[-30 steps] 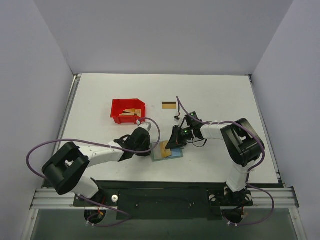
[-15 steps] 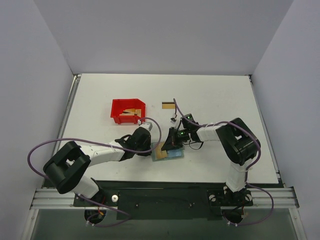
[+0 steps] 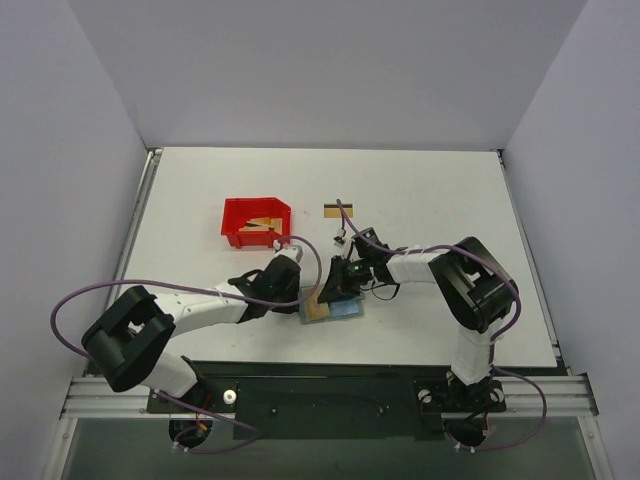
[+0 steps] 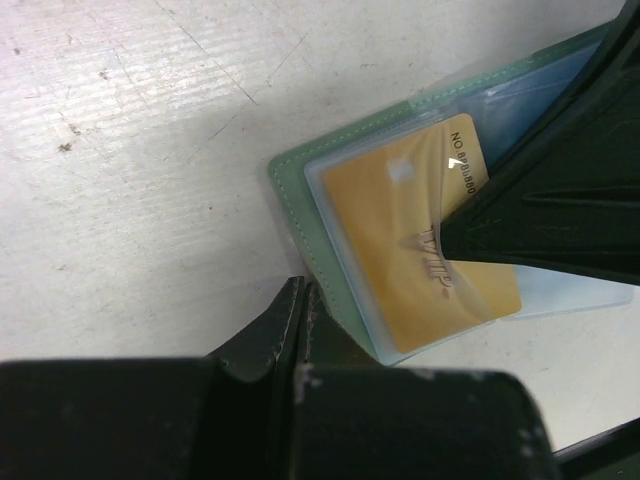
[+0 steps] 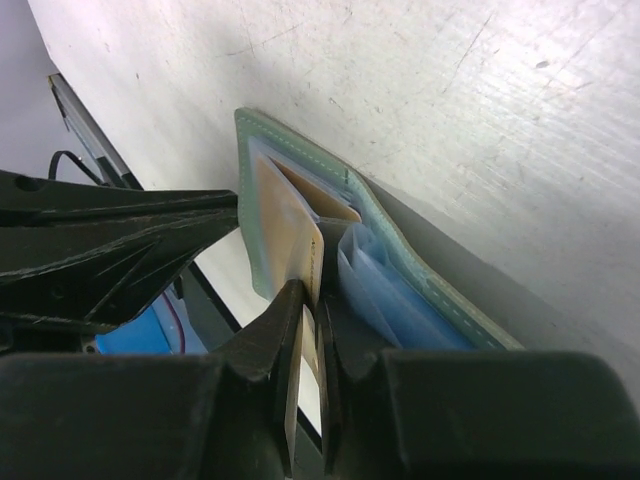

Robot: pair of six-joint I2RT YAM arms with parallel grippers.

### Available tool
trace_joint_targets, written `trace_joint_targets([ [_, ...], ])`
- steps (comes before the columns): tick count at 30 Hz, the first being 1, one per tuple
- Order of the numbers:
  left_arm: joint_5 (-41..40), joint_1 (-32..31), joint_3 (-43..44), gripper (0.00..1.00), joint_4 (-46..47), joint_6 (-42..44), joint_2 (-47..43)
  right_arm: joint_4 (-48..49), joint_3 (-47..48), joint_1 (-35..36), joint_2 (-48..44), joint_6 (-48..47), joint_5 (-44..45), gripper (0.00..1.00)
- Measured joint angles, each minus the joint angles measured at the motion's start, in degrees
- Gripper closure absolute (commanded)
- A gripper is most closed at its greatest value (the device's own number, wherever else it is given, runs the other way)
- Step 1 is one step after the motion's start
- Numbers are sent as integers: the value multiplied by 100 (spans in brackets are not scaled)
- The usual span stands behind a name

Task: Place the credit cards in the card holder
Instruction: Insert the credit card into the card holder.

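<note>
Card holder point(image 4: 297, 205): open on the worktop point(image 4: 130, 130), between both arms.
Left jaws: pressed together, tips at its green edge.
Right jaws: pinching a gold credit card point(image 4: 400, 240), partly inside a clear pocket.

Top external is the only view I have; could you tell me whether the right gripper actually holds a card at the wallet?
Observer: Yes. The right wrist view shows the right gripper pinching a gold credit card by its edge, the far end inside the card holder.
Operator: Thank you. Is the left gripper holding anything?
Observer: No. The left gripper is shut and empty, its tips at the holder's green edge.
</note>
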Motion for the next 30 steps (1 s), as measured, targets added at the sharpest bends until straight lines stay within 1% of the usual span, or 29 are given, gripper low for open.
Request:
trace_joint_targets([
  [4,-28,-24,149,98,-210,39,-149,-107,50,85,-2,-31,98,93],
  [10,238,-111,413,98,201,109,-136,-273,114,101,-33,-92,192,89],
  [14,424,-164,417,98,479,125,116,-361,127,125,-79,-138,282,85],
  [19,522,-236,334,99,599,94,334,-457,146,138,-133,-175,367,81],
  [28,527,-245,-55,100,964,-140,201,-730,177,262,-350,-302,787,73],
  [30,531,-249,-107,100,1051,-168,201,-804,177,293,-413,-321,907,69],
])
